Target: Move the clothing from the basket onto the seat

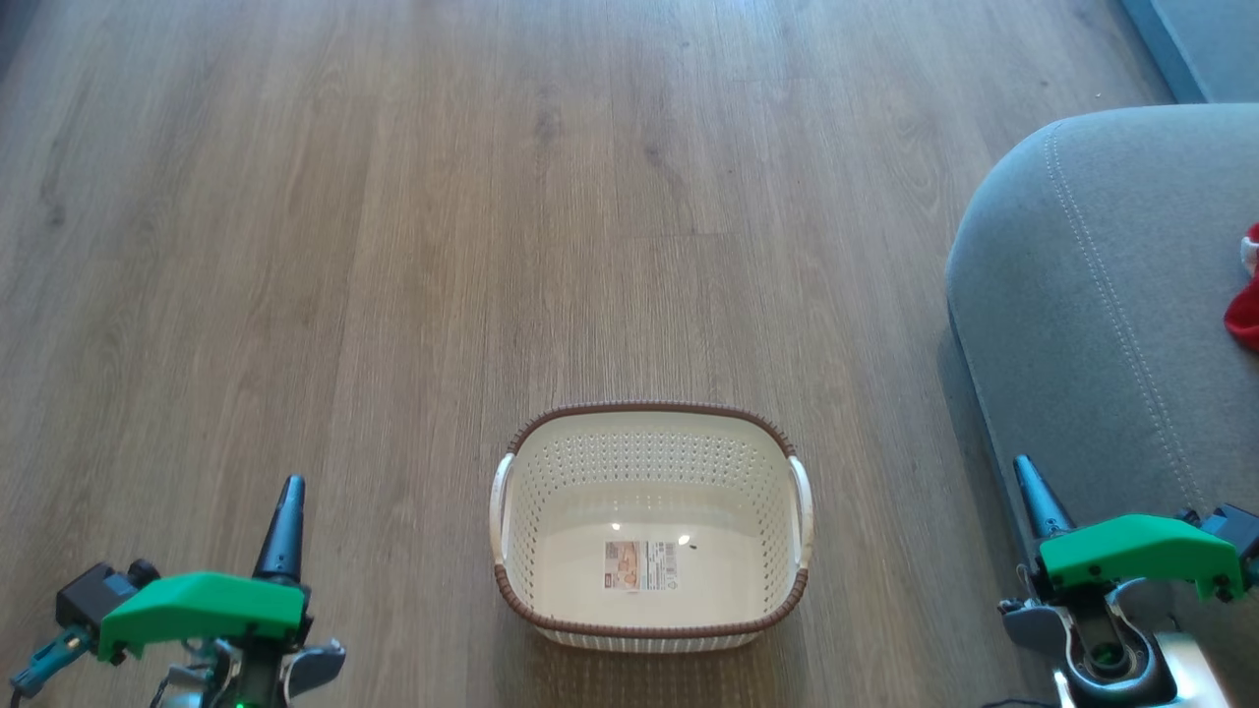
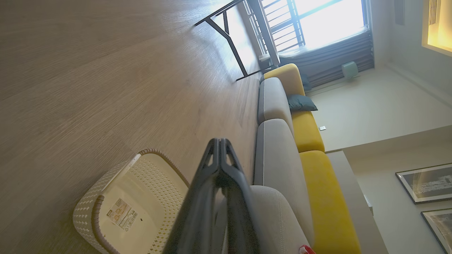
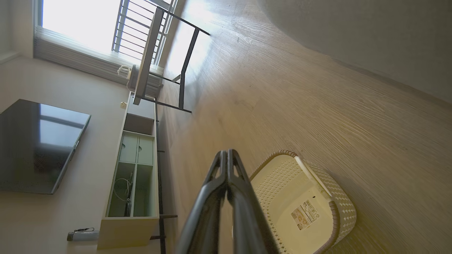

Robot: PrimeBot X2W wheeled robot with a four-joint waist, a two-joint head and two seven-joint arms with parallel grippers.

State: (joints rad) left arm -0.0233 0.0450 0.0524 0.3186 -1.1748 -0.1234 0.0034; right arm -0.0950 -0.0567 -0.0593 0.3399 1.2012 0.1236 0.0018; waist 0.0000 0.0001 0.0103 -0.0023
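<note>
With left gripper and right gripper clenched empty, basket bare between them and clothing on the seat beyond the right one, transfer appears still to be done; a grasp of the clothing seems needed.

Cream perforated basket, grey seat

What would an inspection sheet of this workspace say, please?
Surface: wooden floor; the basket stands on it.
Job's things: basket holds no clothing, only its label; red clothing lies on the seat.
Clutter: nothing seen.
Grippers: left gripper and right gripper, fingers shut, holding nothing.
Cables: one cable inside the cabinet.
Surroundings: window, television, yellow backrests.
</note>
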